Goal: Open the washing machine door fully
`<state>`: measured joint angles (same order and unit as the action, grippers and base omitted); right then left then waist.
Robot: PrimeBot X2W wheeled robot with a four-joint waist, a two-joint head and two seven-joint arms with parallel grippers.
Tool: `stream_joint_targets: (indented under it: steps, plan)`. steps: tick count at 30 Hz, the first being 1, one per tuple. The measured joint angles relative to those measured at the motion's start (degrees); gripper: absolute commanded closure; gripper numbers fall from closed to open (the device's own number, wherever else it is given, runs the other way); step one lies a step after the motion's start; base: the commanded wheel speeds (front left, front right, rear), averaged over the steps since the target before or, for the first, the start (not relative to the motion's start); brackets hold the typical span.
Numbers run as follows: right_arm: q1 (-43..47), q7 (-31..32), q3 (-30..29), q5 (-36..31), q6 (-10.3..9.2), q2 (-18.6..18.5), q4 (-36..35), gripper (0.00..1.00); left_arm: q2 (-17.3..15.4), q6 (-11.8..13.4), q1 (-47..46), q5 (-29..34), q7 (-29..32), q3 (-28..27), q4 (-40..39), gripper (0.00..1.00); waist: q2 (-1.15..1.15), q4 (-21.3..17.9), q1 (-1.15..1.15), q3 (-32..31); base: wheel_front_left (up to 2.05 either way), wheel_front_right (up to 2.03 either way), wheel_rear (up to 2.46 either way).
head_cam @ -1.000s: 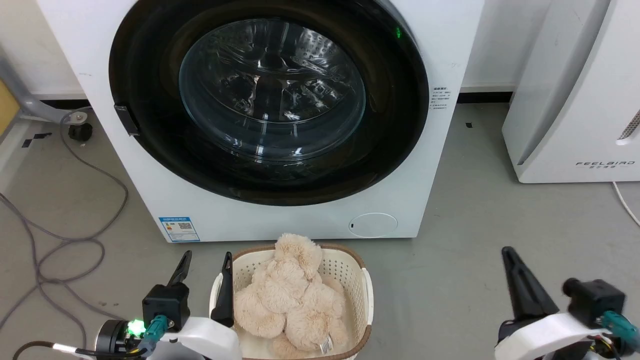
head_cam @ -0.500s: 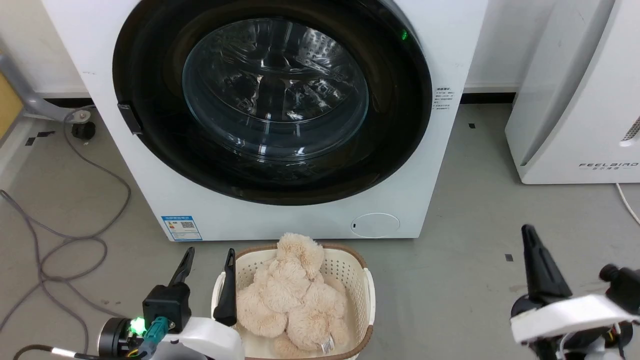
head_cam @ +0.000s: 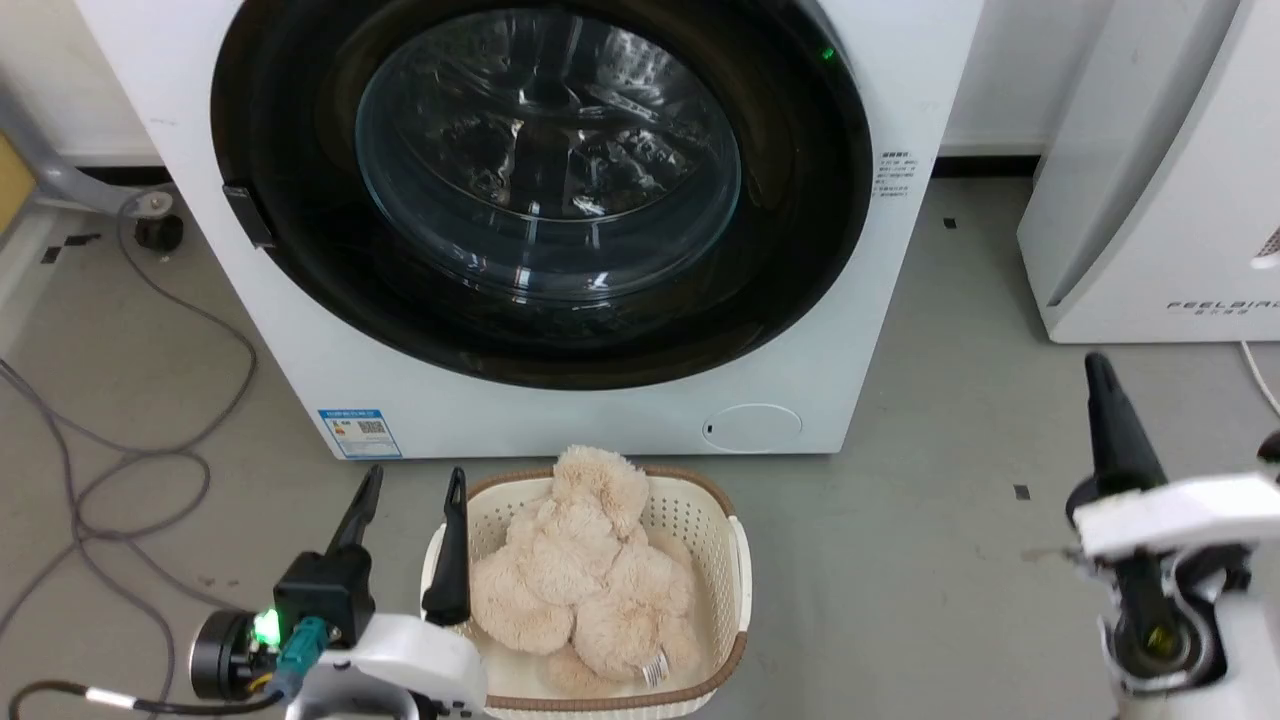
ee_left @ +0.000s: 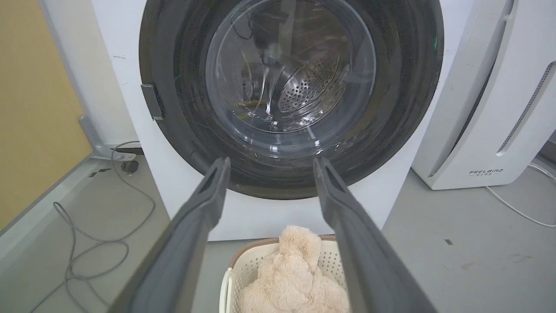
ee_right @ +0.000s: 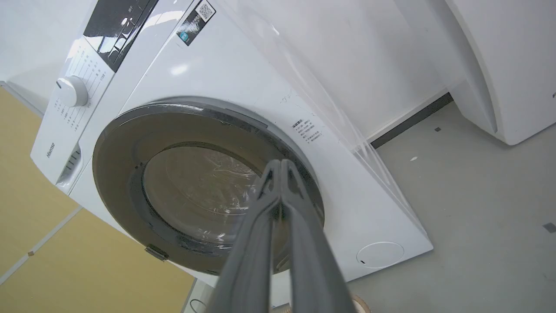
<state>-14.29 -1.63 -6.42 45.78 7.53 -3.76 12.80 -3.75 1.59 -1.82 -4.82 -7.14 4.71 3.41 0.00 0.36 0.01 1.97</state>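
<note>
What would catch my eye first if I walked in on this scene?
A large round glossy black door with a bulging clear glass bowl, apparently shut, spans the front of the white box-shaped washing machine. Right before it, a cream perforated plastic basket holds a fluffy beige plush toy.

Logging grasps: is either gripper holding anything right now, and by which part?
Nothing is held: the left gripper is open, the right gripper shut on nothing.
</note>
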Motion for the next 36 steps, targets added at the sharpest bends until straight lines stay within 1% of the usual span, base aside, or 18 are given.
stream_joint_targets:
  steps: [5,6,17,20,26,32,36]
  plan:
    - [-6.1,1.6,-0.6,5.3,0.00,-1.2,5.1,1.00,-0.3,0.3,-1.2,-0.4,-0.6,0.1,-0.5,0.00,0.00,0.1,0.00,1.3,0.00,0.00,0.00]
    - [-10.0,2.8,-0.7,8.4,-0.01,-2.0,8.2,1.00,-0.4,0.3,-2.0,-0.5,-1.0,0.1,-0.8,0.00,0.00,0.2,0.00,2.2,0.00,0.00,0.00]
    - [-24.9,7.2,-0.2,18.3,-0.01,-5.6,18.2,1.00,-0.6,0.3,-4.2,-1.0,-2.3,0.3,-2.0,0.00,0.00,1.1,0.00,5.2,0.00,0.00,0.00]
    - [-29.2,8.6,0.8,20.3,-0.01,-6.5,21.5,1.00,-0.7,0.4,-4.4,-1.0,-2.6,0.3,-2.4,0.00,0.00,1.4,0.00,6.2,0.00,0.00,0.00]
    - [-38.8,12.2,3.5,23.8,-0.01,-6.9,28.3,1.00,-1.0,0.5,-5.6,-1.4,-3.4,0.2,-3.4,0.00,0.00,1.5,0.00,8.3,0.00,0.00,0.00]
    - [-48.0,15.9,7.5,25.0,-0.01,-7.8,35.2,1.00,-1.1,0.6,-7.0,-1.4,-4.1,0.5,-4.1,0.00,0.00,1.8,0.00,10.8,0.00,0.00,0.00]
    - [-54.3,18.4,10.2,25.6,-0.01,-8.3,38.4,1.00,-1.1,0.8,-8.1,-1.4,-4.5,0.6,-4.8,0.00,0.00,2.2,0.00,12.7,0.00,0.00,0.00]
